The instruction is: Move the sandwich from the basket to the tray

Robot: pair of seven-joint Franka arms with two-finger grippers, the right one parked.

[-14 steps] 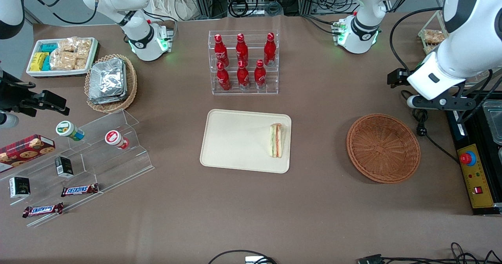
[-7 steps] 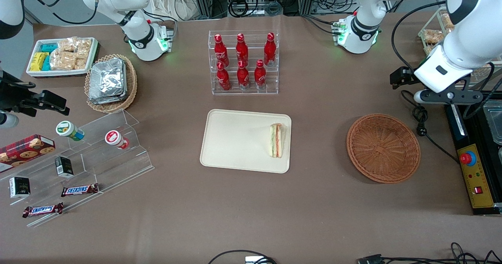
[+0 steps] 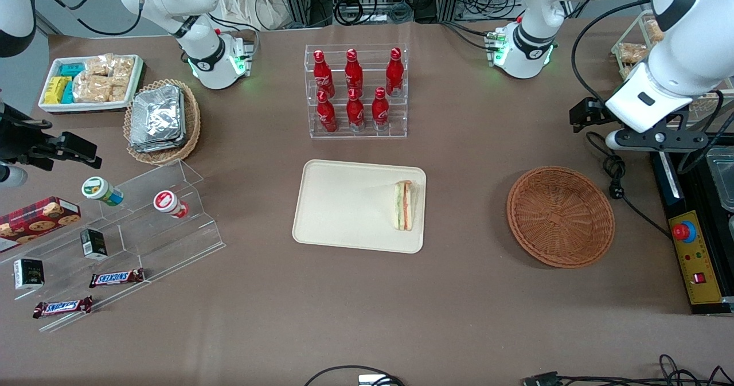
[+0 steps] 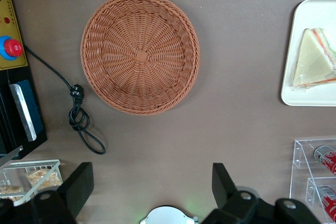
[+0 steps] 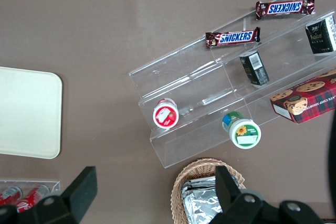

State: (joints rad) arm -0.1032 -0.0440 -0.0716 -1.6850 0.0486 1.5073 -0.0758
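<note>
The round reddish-brown wicker basket (image 3: 561, 217) is seen nearest the front camera, toward the working arm's end of the table, with nothing in it. The wrapped sandwich (image 3: 404, 205) is found lying on the cream tray (image 3: 344, 205), close against the tray edge that faces the basket and well apart from the basket itself. Farther from the camera, the left gripper (image 4: 152, 187) is held high above the bare table, with its two fingers (image 4: 79, 184) spread wide and nothing between them. Farthest back, a clear rack of red cola bottles (image 3: 355, 90) is seen; their labels probably read Coca-Cola.
</note>
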